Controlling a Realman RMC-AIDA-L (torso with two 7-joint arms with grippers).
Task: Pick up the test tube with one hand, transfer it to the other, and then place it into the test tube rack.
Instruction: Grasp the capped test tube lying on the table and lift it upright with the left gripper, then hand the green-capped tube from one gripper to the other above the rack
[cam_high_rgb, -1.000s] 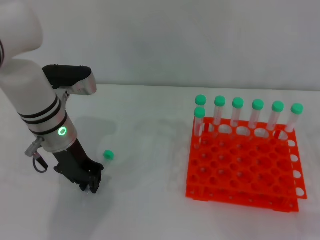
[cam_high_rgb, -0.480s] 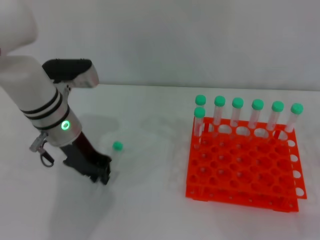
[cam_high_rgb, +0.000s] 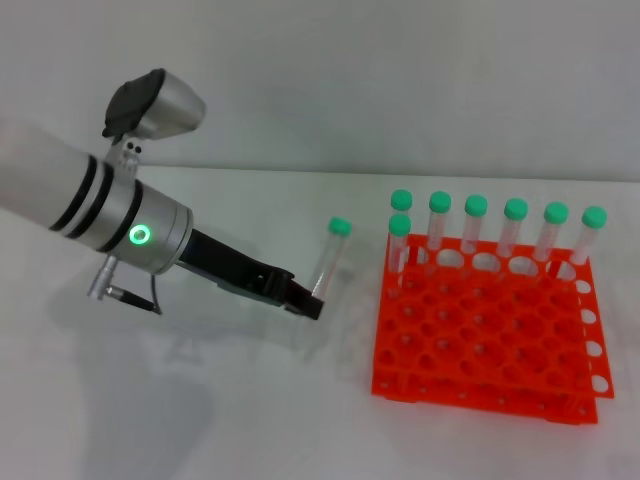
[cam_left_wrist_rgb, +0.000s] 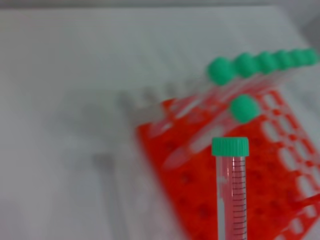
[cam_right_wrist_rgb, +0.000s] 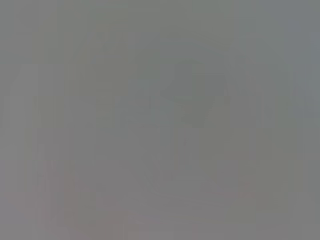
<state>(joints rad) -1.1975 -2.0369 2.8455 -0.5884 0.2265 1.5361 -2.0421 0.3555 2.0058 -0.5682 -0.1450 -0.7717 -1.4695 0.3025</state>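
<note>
the left arm, the silver-grey one with the green glowing ring, now reaches in from the left of the head view, low over the white table (cam_high_rgb: 250, 420) and pointing toward the rack, where a second ago it was bent down at the table's left edge. its left gripper (cam_high_rgb: 305, 303) is clamped on the lower end of the test tube (cam_high_rgb: 328, 262), which a moment ago lay close to the table beside the fingers and now stands nearly upright, lifted clear of the surface, green cap on top. in the left wrist view the same test tube (cam_left_wrist_rgb: 231, 185) rises from the frame edge with its graduation marks showing. just to its right stands the test tube rack (cam_high_rgb: 480, 330), orange, with seven green-capped tubes (cam_high_rgb: 476, 225) already seated, six along the back row and one just in front at the left end; the held tube is near the rack's left edge but not touching it. so the pick-up looks done and the hand-over is what comes next. the right gripper is not in any view, and the right wrist picture shows nothing that can be made out, so the receiving hand appears not yet in place.
</note>
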